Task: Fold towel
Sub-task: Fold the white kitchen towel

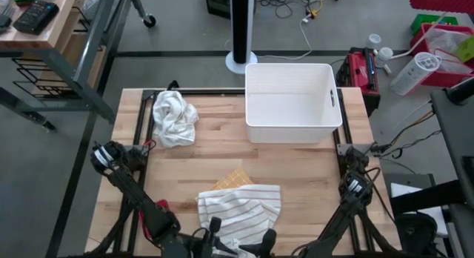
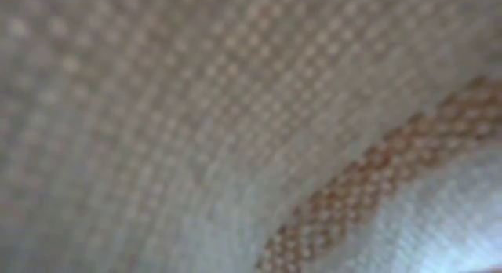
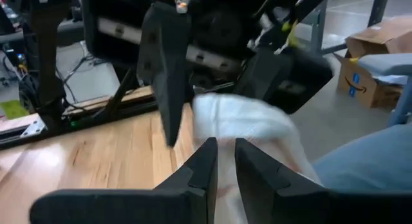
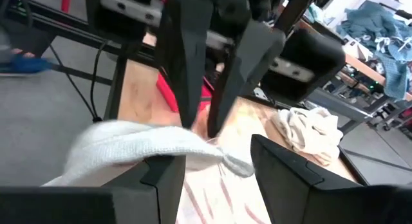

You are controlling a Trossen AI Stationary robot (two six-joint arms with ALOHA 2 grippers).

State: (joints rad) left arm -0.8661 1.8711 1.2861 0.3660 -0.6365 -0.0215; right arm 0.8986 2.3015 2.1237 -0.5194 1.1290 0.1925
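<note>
White striped cloth towel (image 1: 241,206) lying on wooden counter (image 1: 296,169); left tool (image 3: 225,161) nearly shut just short of it, right tool (image 4: 215,161) part-open around a fold.

This is a robotics lab or workshop. A wooden worktop (image 1: 296,169) on a black metal frame stands on a grey concrete floor (image 1: 185,28), with loose cables (image 1: 296,6) at twelve o'clock, a red tool case (image 1: 361,69) at two o'clock, and a cardboard box (image 3: 373,63) beyond.
</note>
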